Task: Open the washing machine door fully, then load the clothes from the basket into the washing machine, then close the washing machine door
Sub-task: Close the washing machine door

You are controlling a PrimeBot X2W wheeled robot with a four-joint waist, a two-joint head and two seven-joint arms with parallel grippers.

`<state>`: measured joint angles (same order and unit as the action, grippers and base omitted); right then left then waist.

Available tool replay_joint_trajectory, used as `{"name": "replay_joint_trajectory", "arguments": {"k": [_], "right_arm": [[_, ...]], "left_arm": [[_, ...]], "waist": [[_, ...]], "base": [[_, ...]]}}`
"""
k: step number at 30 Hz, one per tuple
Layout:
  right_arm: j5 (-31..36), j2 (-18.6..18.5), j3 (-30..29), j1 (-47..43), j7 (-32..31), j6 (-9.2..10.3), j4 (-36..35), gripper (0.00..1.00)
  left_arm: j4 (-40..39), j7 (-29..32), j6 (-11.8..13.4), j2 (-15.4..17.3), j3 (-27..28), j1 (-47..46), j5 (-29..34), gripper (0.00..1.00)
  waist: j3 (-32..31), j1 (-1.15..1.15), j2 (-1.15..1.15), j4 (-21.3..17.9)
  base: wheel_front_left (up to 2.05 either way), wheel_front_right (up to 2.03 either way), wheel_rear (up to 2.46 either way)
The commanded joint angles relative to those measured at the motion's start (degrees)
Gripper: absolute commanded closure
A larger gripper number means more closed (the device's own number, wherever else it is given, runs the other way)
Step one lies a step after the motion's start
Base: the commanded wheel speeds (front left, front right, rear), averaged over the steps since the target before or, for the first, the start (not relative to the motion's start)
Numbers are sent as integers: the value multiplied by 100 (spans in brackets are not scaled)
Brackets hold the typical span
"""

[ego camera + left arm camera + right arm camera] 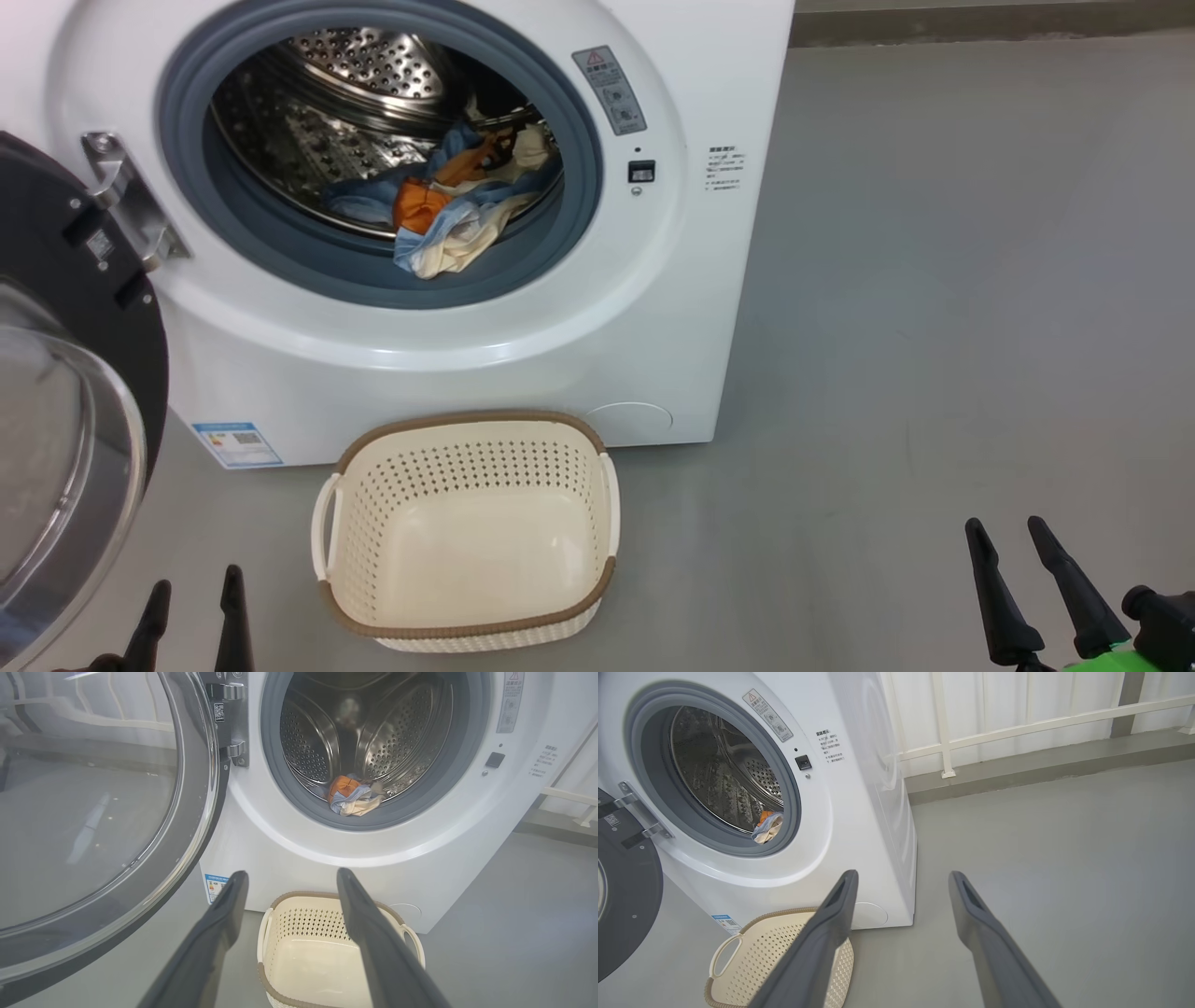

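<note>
Door point(89, 271) hangs wide on its hinge point(126, 201) at our left, glass bowl turned outward, well out of the opening. Clothes point(448, 210) lie at the front of the drum point(373, 61): the blue-and-orange bundle sits low, with a cream fold draped onto the grey gasket point(280, 257). Basket point(467, 422) stands empty on the floor point(934, 327), just in front of the washing machine point(523, 345) — placed there, we judge, to keep the carry short. Left claw point(198, 577) and right claw point(1005, 523) are both spread apart, holding nothing, low and well back. We judge loading done and only closing left. Risk: the door may pinch the cream fold — we would push it deeper first. Left claw sits nearer the door.
</note>
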<state>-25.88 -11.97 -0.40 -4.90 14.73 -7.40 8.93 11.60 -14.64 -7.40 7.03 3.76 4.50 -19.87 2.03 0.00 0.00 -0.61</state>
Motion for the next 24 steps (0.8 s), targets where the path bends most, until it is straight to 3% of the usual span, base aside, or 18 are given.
{"name": "replay_joint_trajectory", "arguments": {"k": [1, 9, 24], "right_arm": [[-16, -119, 130, 51, 27, -9, -163, 0], [-18, -151, 282, 180, 27, -9, -207, 0], [5, -227, 648, 631, 27, -9, -110, 0]], "left_arm": [[-168, -36, -9, 66, 223, -221, 2, 0], [-298, -36, -9, -119, 422, -219, 44, 0], [-362, -36, -9, -292, 584, -280, 84, 0]], "waist": [[11, 0, 0, 78], [78, 0, 0, 532], [304, 0, 0, 1761]], "base": [[0, 0, 0], [0, 0, 0], [0, 0, 0]]}}
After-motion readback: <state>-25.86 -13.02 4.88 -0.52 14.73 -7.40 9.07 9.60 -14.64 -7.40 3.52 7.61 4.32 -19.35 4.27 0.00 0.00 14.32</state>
